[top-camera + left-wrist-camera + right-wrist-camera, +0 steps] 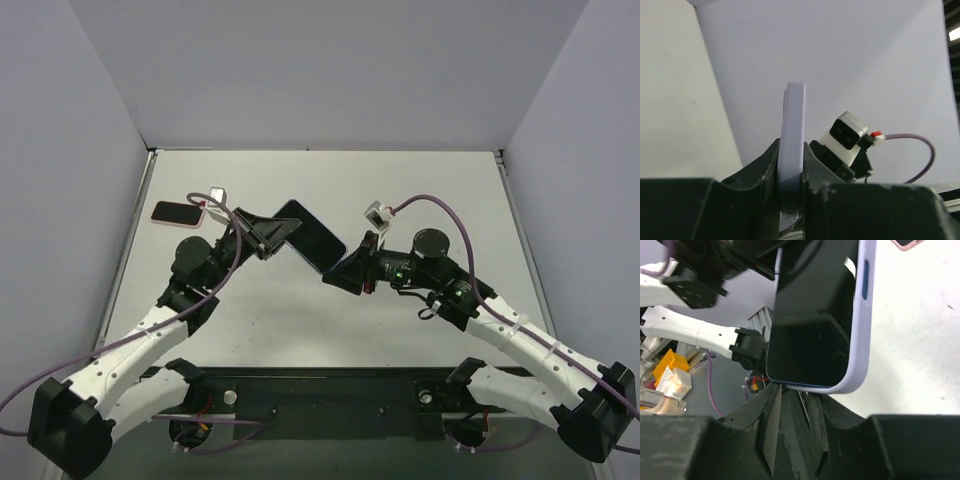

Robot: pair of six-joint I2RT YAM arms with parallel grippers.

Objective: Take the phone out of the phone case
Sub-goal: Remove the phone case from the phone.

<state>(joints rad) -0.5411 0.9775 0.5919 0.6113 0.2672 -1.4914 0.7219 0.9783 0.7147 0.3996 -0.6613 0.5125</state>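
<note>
A phone with a black screen (pixel 312 238) sits in a lavender case and is held off the table between my two grippers. My left gripper (pixel 278 236) is shut on the far left end of the case; in the left wrist view the case (pixel 794 115) stands edge-on between the jaws of that gripper (pixel 791 146). My right gripper (pixel 340 272) is at the phone's near end. In the right wrist view the screen (pixel 815 315) and the case rim (pixel 864 320) fill the top, a thin blue phone edge shows at the bottom, and my right gripper (pixel 792 390) has its jaws slightly apart, tips against that edge.
A second phone in a pink case (pixel 175 213) lies on the white table at the back left; its corner shows in the right wrist view (pixel 905 244). The right wrist's camera block (pixel 845 132) is close behind the case. Walls enclose the table's back and sides.
</note>
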